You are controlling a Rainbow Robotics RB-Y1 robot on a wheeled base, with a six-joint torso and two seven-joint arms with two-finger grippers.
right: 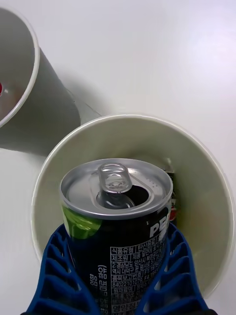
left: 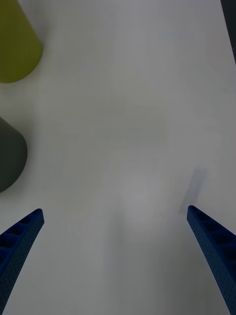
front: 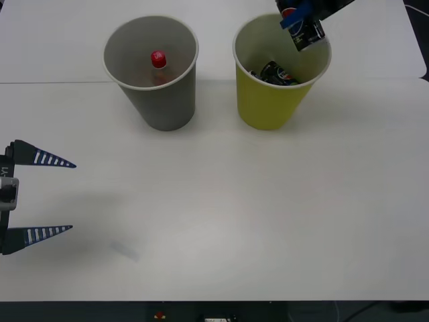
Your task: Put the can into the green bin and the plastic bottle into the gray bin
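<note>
At the left edge of the front view the left pincer [front: 72, 196] is seen well above the white table [front: 268, 221], its two blue ribbed fingers [front: 47, 159] spread wide apart with nothing between them; in the left wrist view the same fingers [left: 22, 236] are seen at the two corners over bare table. Further right, toward the far side of the table, the gray bin [front: 153, 70] is stood upright, and the plastic bottle [front: 158, 64] is seen inside it, its red cap pointing up and its orange-brownish body resting against the bin's inner wall. Just beside it, to the right and apart from it, the green bin [front: 271, 100] is stood upright as well; a dark can with a red-white-blue logo [front: 278, 74] is already lying at its bottom. At the far right the right pincer [front: 303, 25] is held above the green bin's far rim, and the can [front: 310, 33] is clamped between its blue fingers [right: 59, 275]. In the right wrist view this can [right: 118, 206] is seen with its silver top and pull tab directly over the open mouth of the green bin [right: 206, 187], not yet let go, while part of the gray bin [right: 34, 98] is seen next to it.
</note>
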